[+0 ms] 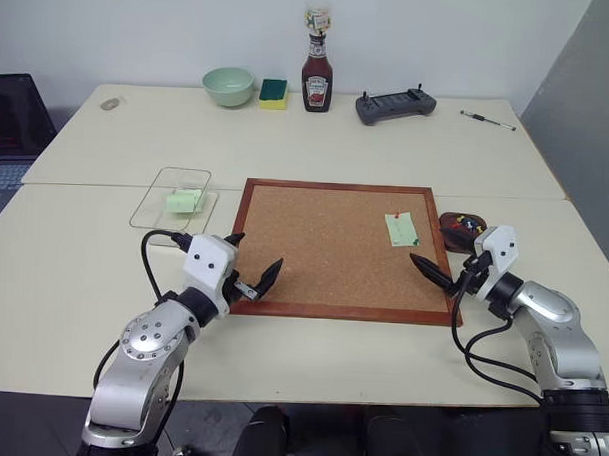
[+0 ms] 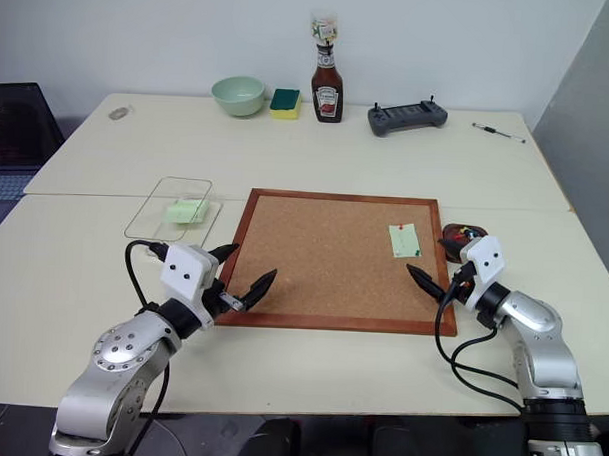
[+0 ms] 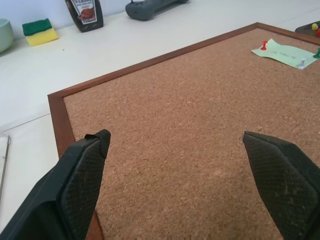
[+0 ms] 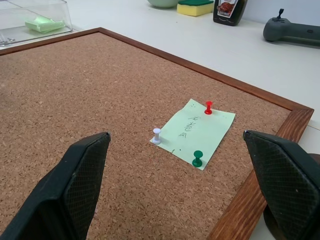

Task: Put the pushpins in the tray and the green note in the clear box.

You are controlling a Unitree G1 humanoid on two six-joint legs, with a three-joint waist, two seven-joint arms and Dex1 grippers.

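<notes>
Cork board [image 1: 334, 244] in a reddish wooden frame lies mid-worktop [image 1: 317, 153], and the green note [image 4: 194, 132] is fastened near its right edge by three pushpins: a red one [image 4: 208, 107], a white one [image 4: 156, 135] and a green one [image 4: 197, 158]. The tray [image 1: 461, 229], dark and oval, sits just beside the board's right frame with a few coloured pins already in it. The clear box [image 1: 173, 196] stands off the board's left side, holding a thicker folded pale green piece [image 1: 183, 200].

Both claws are released and grasp nothing. The left claw [image 1: 251, 274] hangs over the board's near left corner; the right claw [image 1: 441, 276] hangs over the near right corner, close to the note.

Risks, as I judge them: the pins are tiny against the broad black fingers, so a pinch could slip off a head or catch the paper and tear it. Pulling the note before all three pins are out would likely rip it. A freed pin could roll off the board. The thin slip, once loose, lies flat and may be hard to lift.

Handwritten marks on the note are too faint to read. The ketchup bottle [image 1: 317, 78] at the far edge carries a Heinz label.
</notes>
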